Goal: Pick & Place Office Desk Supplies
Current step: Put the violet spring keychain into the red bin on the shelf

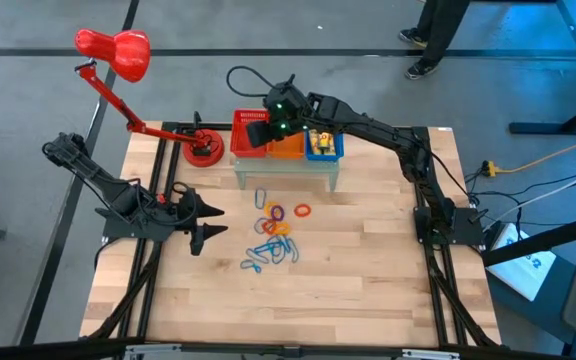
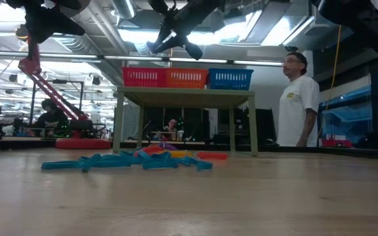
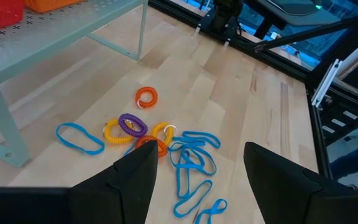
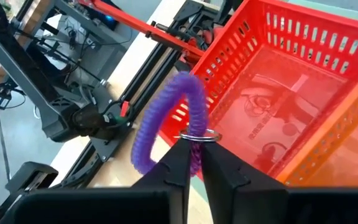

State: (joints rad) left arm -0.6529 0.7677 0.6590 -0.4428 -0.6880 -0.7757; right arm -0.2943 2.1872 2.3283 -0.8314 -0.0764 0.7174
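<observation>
My right gripper [image 1: 268, 118] hangs over the near left rim of the red mesh basket [image 4: 291, 87] and is shut on a purple coil loop [image 4: 166, 118]. On the table in front of the shelf lies a pile of supplies [image 1: 276, 235]: blue band loops [image 3: 191, 165], yellow coils [image 3: 114, 132], two orange coils [image 3: 146, 96] and a second purple coil [image 3: 132, 124]. Something yellow [image 1: 320, 143] lies in the blue basket. My left gripper [image 1: 206, 222] waits open near the table's left side, its fingers pointing toward the pile [image 3: 197, 180]. My right gripper pinches the purple coil loop between its two fingers at the loop's lower part, just beside its small metal ring [image 4: 194, 135]. The loop stands up from the fingertips [image 4: 180, 163], lifted clear above the table, beside the red basket's rim.
Red, orange [image 1: 288, 145] and blue [image 1: 323, 148] mesh baskets sit side by side on a pale green shelf [image 1: 288, 172] at the table's far middle. A red desk lamp [image 1: 113, 50] stands on its base at the far left. A person [image 2: 297, 98] stands beyond the table.
</observation>
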